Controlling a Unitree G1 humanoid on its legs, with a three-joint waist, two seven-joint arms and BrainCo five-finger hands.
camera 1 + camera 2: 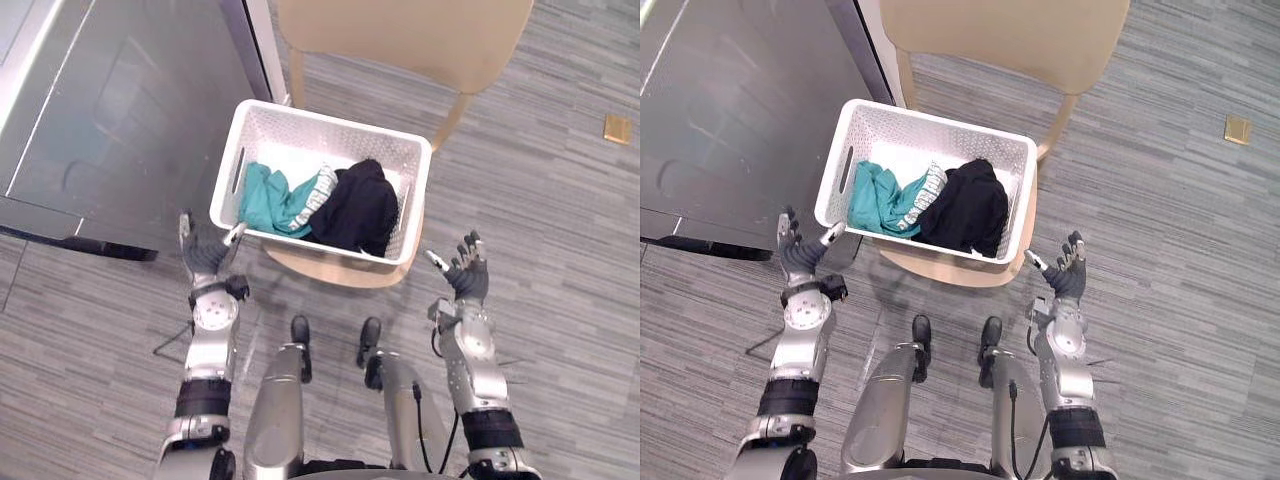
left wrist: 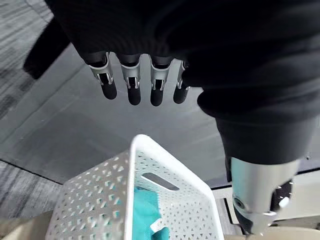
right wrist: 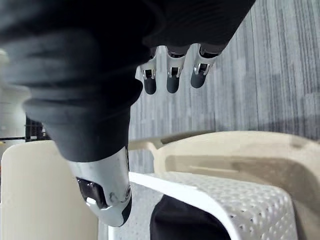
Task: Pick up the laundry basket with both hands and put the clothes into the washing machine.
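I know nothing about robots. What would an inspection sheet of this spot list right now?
Surface: beige chair, its seat carrying the basket.
Job's things: white perforated plastic laundry basket holding a teal garment, a striped cloth and a black garment.
Clutter: small tan square plate on the floor, far from the chair.
Hands: left hand open, close to the basket's near left corner; contact cannot be told. right hand open, apart from the basket, holding nothing.
Cables: dark cable along the robot's right leg.
Surroundings: grey striped floor; dark grey glossy panel on the basket's left.
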